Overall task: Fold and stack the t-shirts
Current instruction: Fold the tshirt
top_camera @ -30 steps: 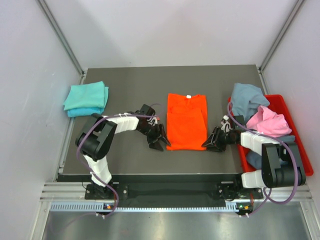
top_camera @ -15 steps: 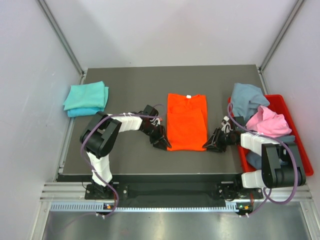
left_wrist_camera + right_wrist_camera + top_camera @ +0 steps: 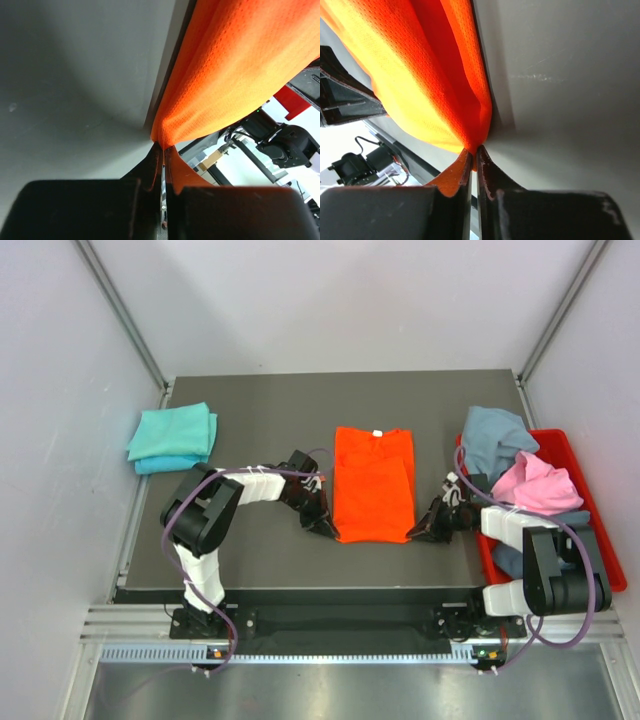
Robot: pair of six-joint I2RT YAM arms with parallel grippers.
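- Orange t-shirt (image 3: 373,485): fine mesh-knit cloth, folded to a rectangle, lying mid-way across the dark table (image 3: 260,410).
- Left gripper (image 3: 161,149): jaws pinched tight on the shirt's near-left corner.
- Right gripper (image 3: 472,151): clamped likewise on the near-right corner.

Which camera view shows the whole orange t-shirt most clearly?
The top external view: the orange t-shirt lies there whole, collar to hem. The wrist views show only its near corners, one pinched in the left gripper, the other in the right gripper.
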